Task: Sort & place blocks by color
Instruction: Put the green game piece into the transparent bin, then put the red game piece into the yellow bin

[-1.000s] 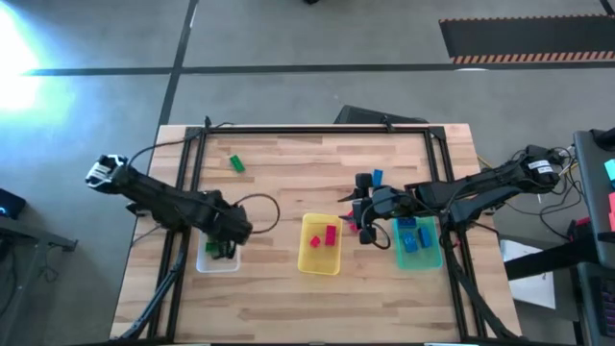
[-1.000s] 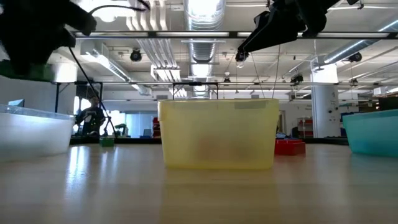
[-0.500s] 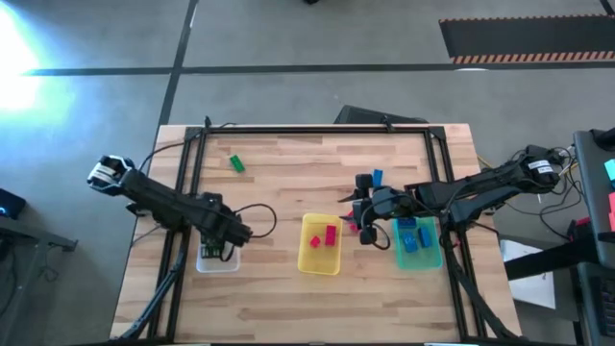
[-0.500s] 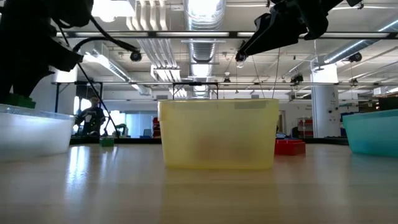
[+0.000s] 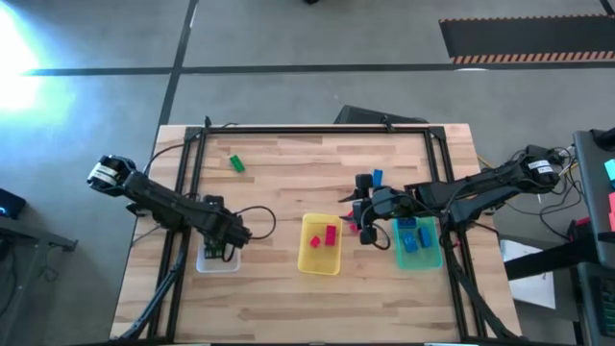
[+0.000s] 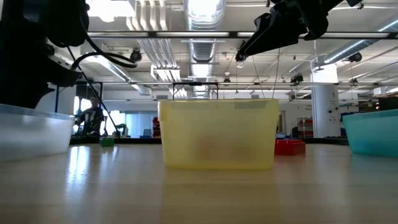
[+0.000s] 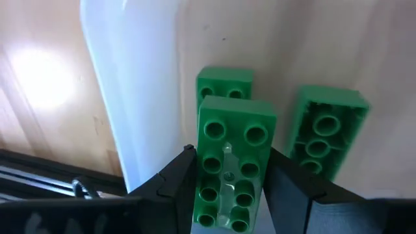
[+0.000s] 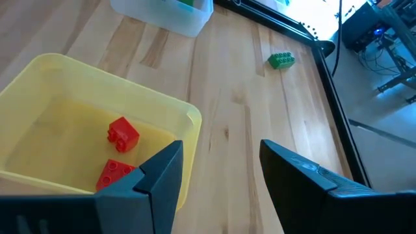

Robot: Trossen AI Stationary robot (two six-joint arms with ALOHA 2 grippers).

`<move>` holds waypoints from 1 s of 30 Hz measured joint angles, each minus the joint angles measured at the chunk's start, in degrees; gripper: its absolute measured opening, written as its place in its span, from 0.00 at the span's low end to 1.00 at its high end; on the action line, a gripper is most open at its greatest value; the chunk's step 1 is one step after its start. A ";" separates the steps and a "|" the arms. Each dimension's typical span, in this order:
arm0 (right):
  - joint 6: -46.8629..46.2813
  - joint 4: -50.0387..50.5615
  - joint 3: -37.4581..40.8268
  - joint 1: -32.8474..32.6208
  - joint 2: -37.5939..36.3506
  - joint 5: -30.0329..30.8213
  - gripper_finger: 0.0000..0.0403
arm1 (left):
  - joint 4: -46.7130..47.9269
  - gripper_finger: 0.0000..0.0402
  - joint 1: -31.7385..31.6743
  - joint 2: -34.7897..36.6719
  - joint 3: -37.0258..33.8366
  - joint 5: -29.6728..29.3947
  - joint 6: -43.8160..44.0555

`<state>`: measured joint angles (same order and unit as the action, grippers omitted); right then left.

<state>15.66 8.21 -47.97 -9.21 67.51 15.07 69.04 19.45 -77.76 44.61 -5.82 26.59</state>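
**Green block goes down into the clear tray**

Green is the colour at work. From above, the left gripper (image 5: 220, 248) has dropped lower into the clear tray (image 5: 205, 263) than a moment ago, so this block is almost put away. One green block (image 5: 235, 163) waits far back on the table. The yellow tray (image 5: 307, 261) holds two red blocks (image 5: 329, 235). The teal tray (image 5: 432, 258) holds blue blocks. The right gripper (image 5: 362, 229) hovers between those trays.

From table height, one red block (image 6: 289, 147) lies just right of the yellow tray.

The left wrist camera shows the fingers clenched on a green block (image 7: 231, 162), with two more beside it.

The right wrist camera shows its fingers spread, holding nothing.
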 joint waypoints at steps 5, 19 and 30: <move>-0.01 0.00 0.00 0.00 0.00 0.01 0.48 | -0.05 0.31 -0.12 0.00 -0.16 -2.26 0.39; -0.20 0.00 0.00 0.00 0.04 0.01 0.48 | -0.06 0.49 -0.27 0.00 -2.31 -4.66 1.73; -0.28 0.00 0.00 0.02 0.04 0.02 0.48 | 0.61 0.49 -0.25 0.00 1.86 -4.55 1.56</move>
<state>15.38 8.21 -47.97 -9.19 67.55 15.09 69.65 19.19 -77.76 46.46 -10.37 28.14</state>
